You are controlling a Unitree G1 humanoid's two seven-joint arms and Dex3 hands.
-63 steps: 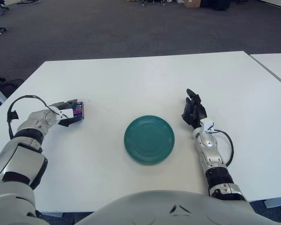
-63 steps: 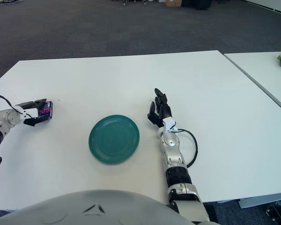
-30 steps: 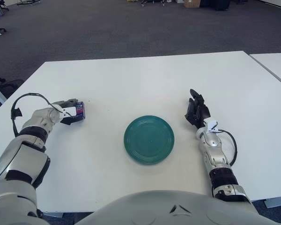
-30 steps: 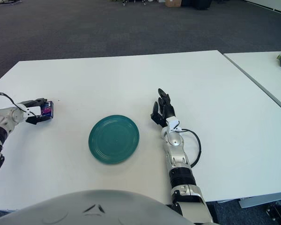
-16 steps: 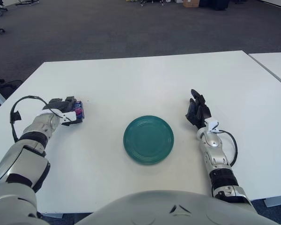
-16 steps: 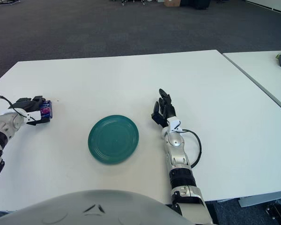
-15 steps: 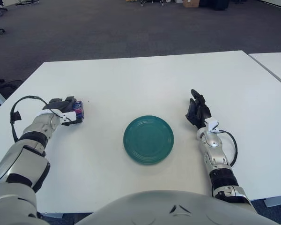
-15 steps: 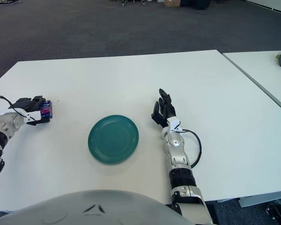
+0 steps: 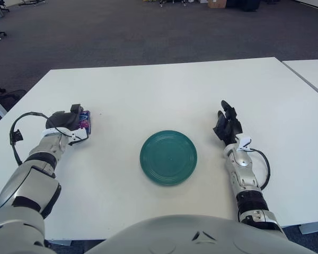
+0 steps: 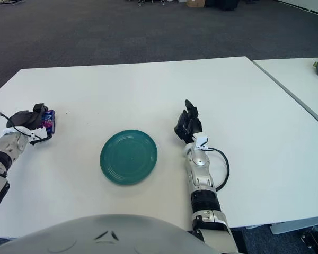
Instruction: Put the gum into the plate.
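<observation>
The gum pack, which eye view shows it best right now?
The left eye view: the gum sits further inside the picture, its coloured face showing beside the left robot hand that closes around it. The right eye view shows the same pack near the picture's left edge, with less of the arm visible.

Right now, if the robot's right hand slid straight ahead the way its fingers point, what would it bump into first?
Probably nothing. The right hand points away from the robot, toward the far edge of the white table, and that stretch looks free. The green plate sits off to its left, outside that line.
</observation>
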